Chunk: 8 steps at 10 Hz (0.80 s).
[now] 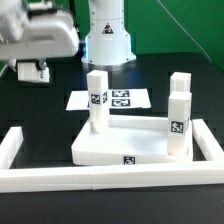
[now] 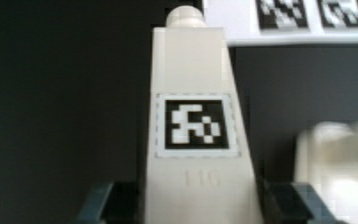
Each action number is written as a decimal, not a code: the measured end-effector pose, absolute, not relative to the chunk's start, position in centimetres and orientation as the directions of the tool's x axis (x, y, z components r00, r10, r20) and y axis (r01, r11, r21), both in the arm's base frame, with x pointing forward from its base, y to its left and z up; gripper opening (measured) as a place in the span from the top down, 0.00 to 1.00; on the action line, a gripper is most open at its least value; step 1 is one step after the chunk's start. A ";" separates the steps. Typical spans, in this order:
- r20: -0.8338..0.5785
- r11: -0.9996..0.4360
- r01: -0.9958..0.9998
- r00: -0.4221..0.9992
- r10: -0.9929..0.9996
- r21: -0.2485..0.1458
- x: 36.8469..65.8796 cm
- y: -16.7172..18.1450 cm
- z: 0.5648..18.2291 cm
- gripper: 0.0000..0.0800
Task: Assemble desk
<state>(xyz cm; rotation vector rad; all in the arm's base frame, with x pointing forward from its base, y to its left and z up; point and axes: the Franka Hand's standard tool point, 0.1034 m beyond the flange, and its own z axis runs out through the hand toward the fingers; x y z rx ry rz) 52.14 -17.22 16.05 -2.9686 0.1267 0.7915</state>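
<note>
We take the white tabletop (image 1: 125, 140) as our landmark; it lies on the black bench (image 1: 40, 105) inside the long white border frame (image 1: 20, 165), and the marker board (image 1: 125, 99) lies flat just behind it. Three legs already stand upright on the tabletop, as far as we can see: one leg (image 1: 97, 100) at the corner near the exterior view's left, and two legs (image 1: 178, 112) close together at the corner side near the exterior view's right, one behind the other. So we judge that most of the desk is done and one more leg is left to place; whether the standing legs are fully seated in their sockets we cannot tell. The tabletop looks like a shallow tray with a raised rim and carries a small tag on its front edge. Each leg is a white square post with a black-and-white tag. In the wrist view a further leg (image 2: 197, 110) fills the picture, with a rounded tip at its far end, and the tool (image 2: 197, 200) is partly closed with its two dark fingers (image 2: 105, 203) against the sides of this leg, so we judge it is held, well apart from the tabletop.
</note>
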 end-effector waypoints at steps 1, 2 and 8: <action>-0.421 -0.995 -0.090 0.905 -0.067 -0.035 53.2 -17.7 17.4 0.64; -0.339 -0.996 -0.090 0.938 -0.074 -0.029 53.4 -17.9 17.0 0.64; 0.166 -0.968 -0.248 0.954 -0.249 -0.025 59.2 -10.3 20.5 0.64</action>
